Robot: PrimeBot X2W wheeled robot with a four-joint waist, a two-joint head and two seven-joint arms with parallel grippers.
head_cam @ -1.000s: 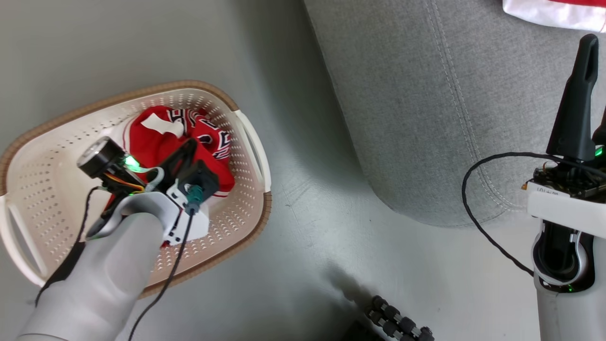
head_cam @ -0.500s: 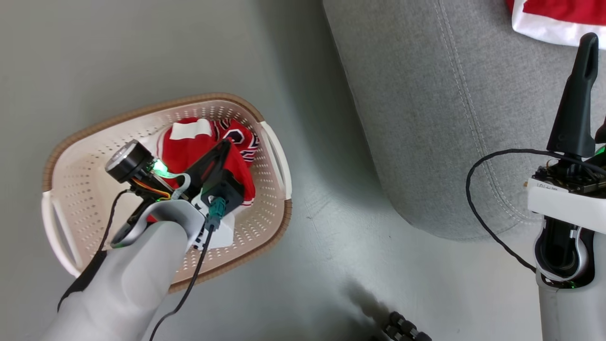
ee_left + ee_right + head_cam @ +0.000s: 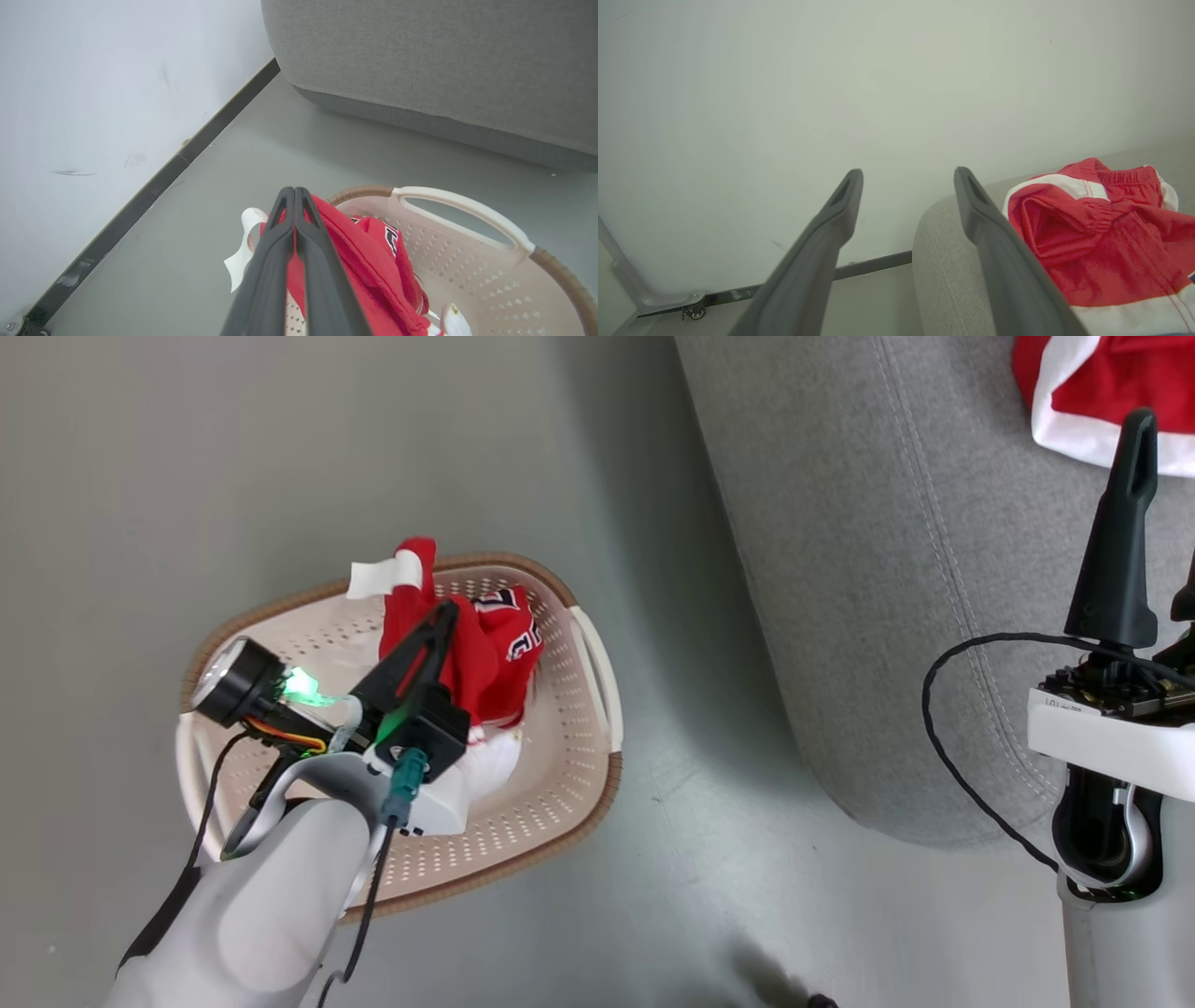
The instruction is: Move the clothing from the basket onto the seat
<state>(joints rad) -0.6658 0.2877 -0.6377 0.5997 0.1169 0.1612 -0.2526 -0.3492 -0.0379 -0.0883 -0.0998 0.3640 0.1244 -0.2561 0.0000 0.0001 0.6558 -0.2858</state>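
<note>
The basket [image 3: 560, 784] is sitting on the floor [image 3: 280, 476], left of the sofa [image 3: 887, 569] and apart from it. The jersey [image 3: 485, 653] is hanging from the left gripper [image 3: 446, 611] above the basket, its lower end trailing inside. A second garment [image 3: 1074, 392] is lying on the sofa at the far right, beyond the right gripper [image 3: 908, 173]. A wall [image 3: 93, 93] is standing behind the basket and sofa.
</note>
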